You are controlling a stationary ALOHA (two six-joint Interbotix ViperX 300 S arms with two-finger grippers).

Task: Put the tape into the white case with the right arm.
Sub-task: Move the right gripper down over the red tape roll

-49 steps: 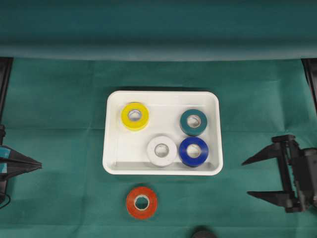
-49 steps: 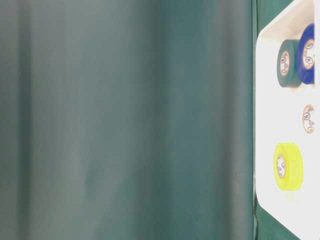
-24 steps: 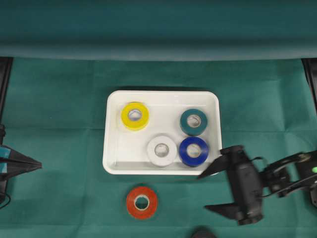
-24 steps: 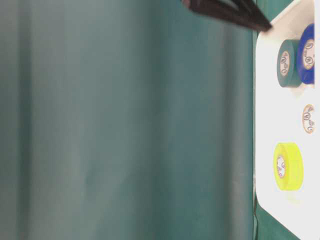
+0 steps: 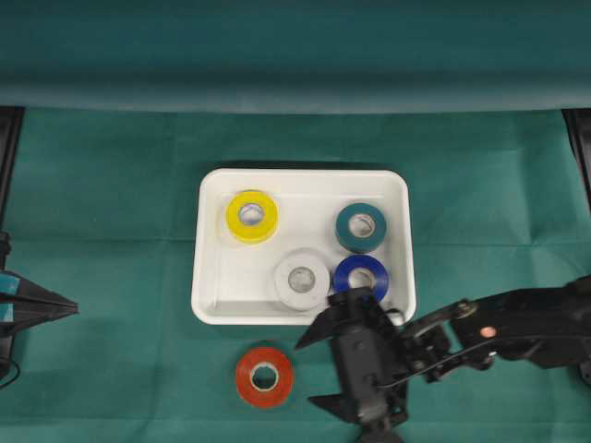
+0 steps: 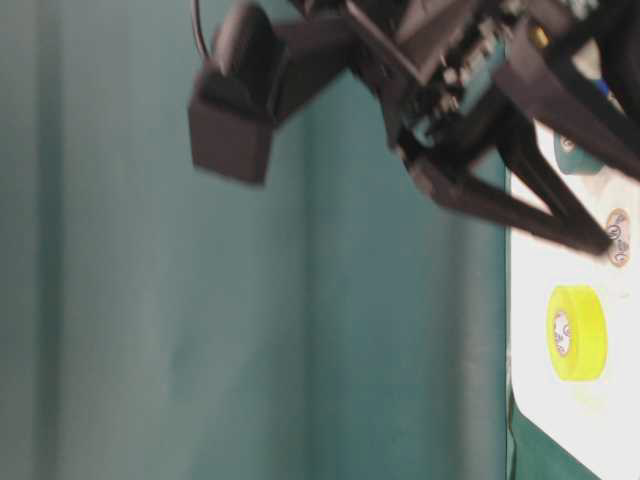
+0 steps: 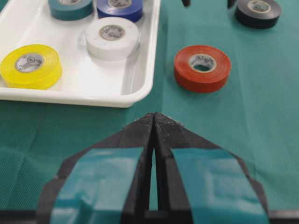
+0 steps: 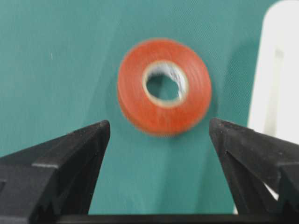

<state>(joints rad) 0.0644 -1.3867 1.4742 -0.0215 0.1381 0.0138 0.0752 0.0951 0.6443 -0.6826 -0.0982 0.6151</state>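
Lying flat, red tape (image 5: 264, 377) (hole upward) outside white case (image 5: 211, 277).

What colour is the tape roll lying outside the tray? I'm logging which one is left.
Red, with a pale core; the left wrist view shows it best.

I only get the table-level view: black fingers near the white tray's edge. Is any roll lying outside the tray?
Observer: Yes, a red tape roll lies flat on the green cloth, outside the white case.
Operator: Has the right gripper got it?
Observer: No. The right gripper is open beside the roll, holding nothing.
Operator: And the left one?
Observer: The left gripper is shut, apart from the case.
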